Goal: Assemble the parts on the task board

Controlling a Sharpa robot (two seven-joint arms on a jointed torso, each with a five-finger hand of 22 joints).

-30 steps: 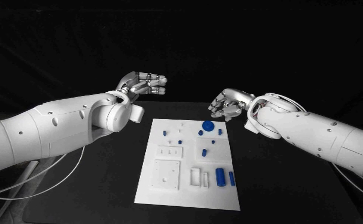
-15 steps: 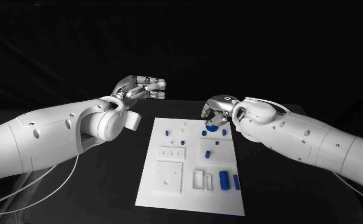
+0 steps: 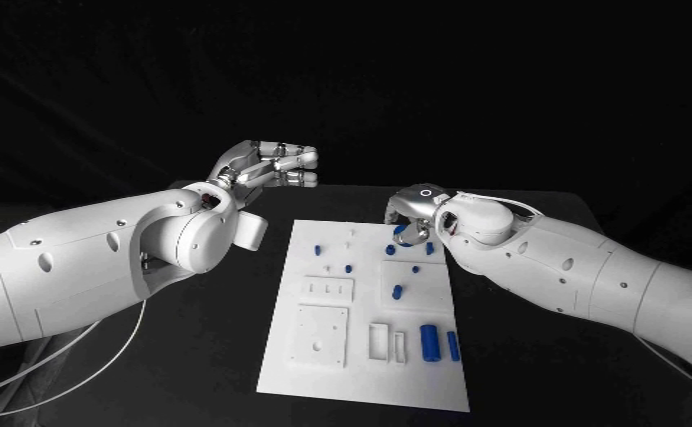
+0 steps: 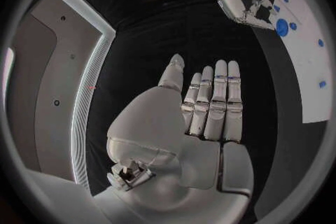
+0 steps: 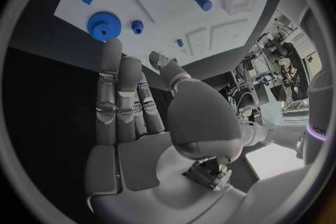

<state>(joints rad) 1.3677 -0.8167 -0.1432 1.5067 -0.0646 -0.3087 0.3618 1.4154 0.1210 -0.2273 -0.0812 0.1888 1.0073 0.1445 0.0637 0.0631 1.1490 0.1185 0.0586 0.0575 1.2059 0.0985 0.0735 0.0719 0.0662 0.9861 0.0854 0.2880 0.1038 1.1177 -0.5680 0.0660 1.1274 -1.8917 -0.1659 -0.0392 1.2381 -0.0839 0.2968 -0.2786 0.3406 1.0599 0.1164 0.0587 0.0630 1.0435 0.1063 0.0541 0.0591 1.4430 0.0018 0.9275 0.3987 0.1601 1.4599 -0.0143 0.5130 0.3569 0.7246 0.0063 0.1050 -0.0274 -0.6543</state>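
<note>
task board (image 3: 325, 347): white plate, lies flat mid-counter, long side running away from the robot
counter (image 3: 548, 367): black, carries the board
blue gear (image 5: 103, 26): round toothed part at the board's far right corner; in the head view mostly hidden behind the right hand
blue cylinders (image 3: 428, 339): two, lying side by side near the board's near right edge, the larger one on the inner side
small blue pegs (image 3: 398, 292): several, scattered over the far half of the board, apart from each other
white blocks (image 3: 319, 333): raised square and slotted pieces on the board's near left and middle
left hand (image 3: 271, 164): raised off the counter beyond the board's far left corner, touching nothing; fingers (image 4: 213, 102) straight and laid close together, thumb off to the side, holding nothing
right hand (image 3: 414, 215): over the board's far right corner, just above the gear; fingers (image 5: 120, 98) extended side by side, tips near the gear, nothing gripped; contact with the gear: can't tell
</note>
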